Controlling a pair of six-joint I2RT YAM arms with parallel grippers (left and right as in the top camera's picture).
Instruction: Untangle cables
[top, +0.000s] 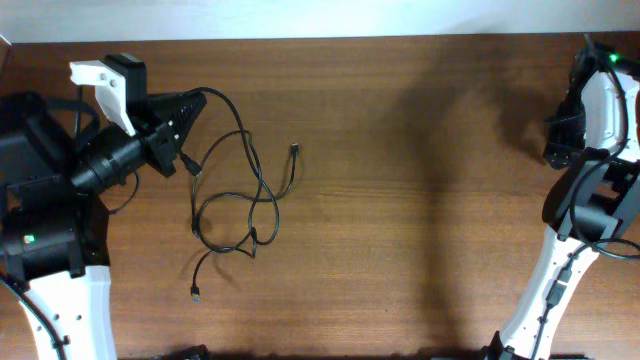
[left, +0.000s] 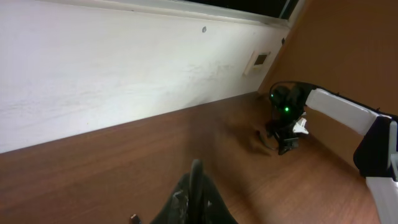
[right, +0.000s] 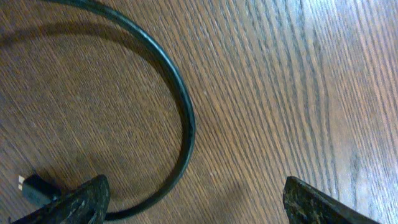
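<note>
**Operator:** Where are the cables?

**Technician:** On the table, left half, just ahead of the left arm. Several thin black strands cross in a loose tangle of loops. The upper plug and the lower plug lie free at the edges of the pile. One strand runs up to the left gripper.

**Operator:** Gripper states?

**Technician:** Left gripper: the fingers are drawn together in its wrist view, and a thin black strand rises between them. I judge it to be pinching one cable near its end. Right gripper: the fingers are spread wide and hold nothing. It sits low over the table at the far right, well apart from the pile. A black cord with a plug curves beneath it. Whether that cord belongs to the task cannot be told.

**Operator:** Handling properties?

**Technician:** Light and limp, by the look of the loops. A lifted strand should drag its neighbours along and keep no shape. The jacket looks smooth, so it will likely slide through a loose pinch. The plugs are the only rigid parts and may snag inside loops.

**Operator:** Where to take hold?

**Technician:** Grasp the cord just behind a free plug, so the plug body stops any slip. Place the second grasp on a crossing loop to pin the pile while the end is drawn out. Pull slowly, because a hard pull would probably tighten the tangle.
</note>
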